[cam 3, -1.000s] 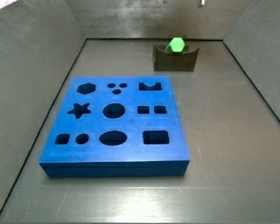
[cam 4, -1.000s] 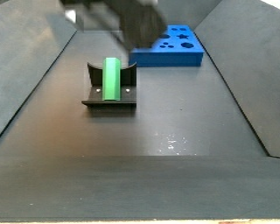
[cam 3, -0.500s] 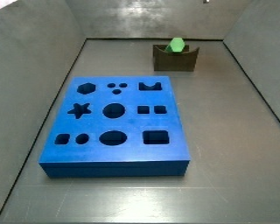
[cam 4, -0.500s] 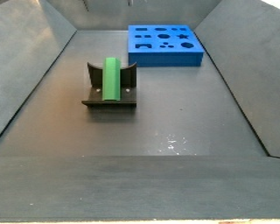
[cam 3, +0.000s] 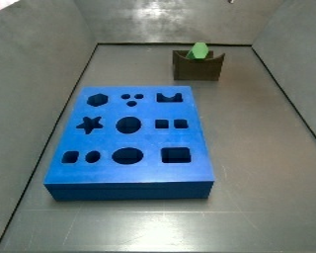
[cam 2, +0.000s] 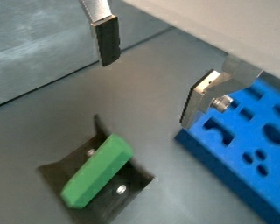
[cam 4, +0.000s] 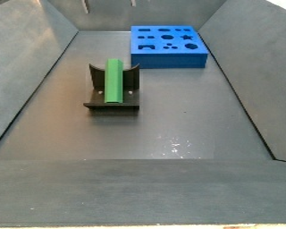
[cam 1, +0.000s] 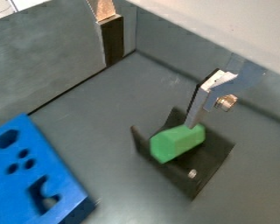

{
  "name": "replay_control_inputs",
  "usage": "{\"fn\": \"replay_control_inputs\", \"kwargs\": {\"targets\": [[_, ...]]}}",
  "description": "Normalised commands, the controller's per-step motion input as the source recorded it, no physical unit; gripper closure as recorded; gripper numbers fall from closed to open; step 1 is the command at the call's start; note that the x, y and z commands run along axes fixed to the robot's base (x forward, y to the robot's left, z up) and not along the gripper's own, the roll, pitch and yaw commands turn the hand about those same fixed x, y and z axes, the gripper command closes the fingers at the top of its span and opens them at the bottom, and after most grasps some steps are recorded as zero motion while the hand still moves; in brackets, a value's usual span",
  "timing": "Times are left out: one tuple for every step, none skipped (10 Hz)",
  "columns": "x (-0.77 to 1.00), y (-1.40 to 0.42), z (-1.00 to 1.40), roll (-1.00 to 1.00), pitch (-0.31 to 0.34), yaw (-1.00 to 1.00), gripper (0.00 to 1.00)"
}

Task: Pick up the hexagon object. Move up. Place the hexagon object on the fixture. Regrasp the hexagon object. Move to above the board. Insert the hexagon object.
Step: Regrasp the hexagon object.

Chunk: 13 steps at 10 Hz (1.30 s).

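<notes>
item, left to right in a side view: the fixture (cam 4: 112, 92), a dark notched holder standing on the grey floor, left of centre; the hexagon object (cam 4: 114, 77), a bright green prism, lies lengthwise in the notch, cradled so its flats sit steady and both long sides stay reachable for a fresh grip. further right and farther back: the board (cam 4: 170, 45), blue, flat on the floor, its cut-outs facing up to receive pieces; well apart from the fixture. only the arm's fingertips appear at the top edge of the side views. in a wrist view, the pincer (cam 2: 154, 72) hangs above the floor, raised well clear of the green piece; its two fingers (cam 2: 106, 38) are spread wide with nothing between the pads but bare floor, so it is released and empty. the same view shows the fixture (cam 2: 78, 158) with the hexagon object (cam 2: 97, 169) resting in it, and the board (cam 2: 248, 144) just beside the far finger. judged stage: placement on the fixture looks complete, regrasp not yet begun. next move would call for lowering the spread fingers astride the prism's long sides. risk: a skewed closure could roll the piece out of the notch.
</notes>
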Motion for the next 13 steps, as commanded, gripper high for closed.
{"fn": "replay_control_inputs", "kwargs": {"targets": [[-0.03,-0.02,0.01,1.00,-0.029,0.02,0.00],[-0.04,-0.02,0.01,1.00,-0.033,0.02,0.00],[-0.03,-0.02,0.01,1.00,-0.033,0.02,0.00],[-0.03,-0.02,0.02,1.00,-0.029,0.02,0.00],[-0.02,-0.02,0.02,1.00,-0.027,0.02,0.00],[0.00,-0.02,0.00,1.00,-0.019,0.02,0.00],[0.02,-0.02,-0.01,1.00,-0.017,0.02,0.00],[0.03,-0.03,-0.01,1.00,-0.001,0.02,0.00],[0.04,-0.03,-0.01,1.00,0.005,0.03,0.00],[0.05,-0.03,-0.02,1.00,0.027,0.03,0.00],[0.07,-0.04,-0.02,1.00,0.057,0.04,0.00],[0.08,-0.04,-0.01,1.00,0.091,0.05,0.00],[0.09,-0.04,-0.01,0.84,0.115,0.06,0.00]]}}
